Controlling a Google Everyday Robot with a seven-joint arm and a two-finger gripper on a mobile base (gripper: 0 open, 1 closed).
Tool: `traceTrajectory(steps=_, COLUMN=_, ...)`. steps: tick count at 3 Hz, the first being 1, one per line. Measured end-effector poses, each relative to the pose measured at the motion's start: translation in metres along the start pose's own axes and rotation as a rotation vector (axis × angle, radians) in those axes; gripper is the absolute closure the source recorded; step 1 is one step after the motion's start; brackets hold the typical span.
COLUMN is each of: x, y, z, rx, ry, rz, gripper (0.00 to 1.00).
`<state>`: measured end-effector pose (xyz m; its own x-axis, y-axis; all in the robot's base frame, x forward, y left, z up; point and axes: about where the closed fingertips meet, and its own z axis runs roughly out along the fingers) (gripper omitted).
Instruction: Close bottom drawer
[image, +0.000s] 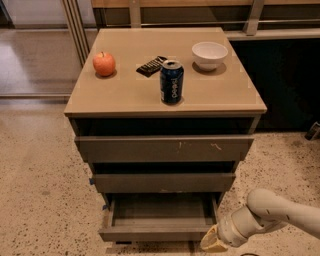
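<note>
The bottom drawer (159, 233) is the lowest of three in the cabinet. It is pulled out, a shallow grey-brown tray with a plain flat front, and its inside looks empty. My gripper (213, 242) is low at the drawer's front right corner, just beside the front panel. My white arm (280, 212) reaches in from the lower right.
Above are the middle drawer (162, 182) and the tall top drawer (165, 148) with pale scratch marks. On the cabinet top stand an apple (104, 63), a blue can (171, 82), a white bowl (209, 54) and a black remote control (151, 66). Speckled floor lies all around.
</note>
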<state>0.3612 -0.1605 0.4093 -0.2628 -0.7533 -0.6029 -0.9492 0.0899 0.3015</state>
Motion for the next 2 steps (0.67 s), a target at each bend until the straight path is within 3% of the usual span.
traceTrajectory(steps=1, x=0.003, y=-0.002, z=0.006, rx=0.010, ry=0.007, rz=-0.014, gripper=1.00)
traceTrajectory(steps=2, x=0.021, y=-0.022, z=0.023, rx=0.076, ry=0.015, rz=-0.072, gripper=1.00)
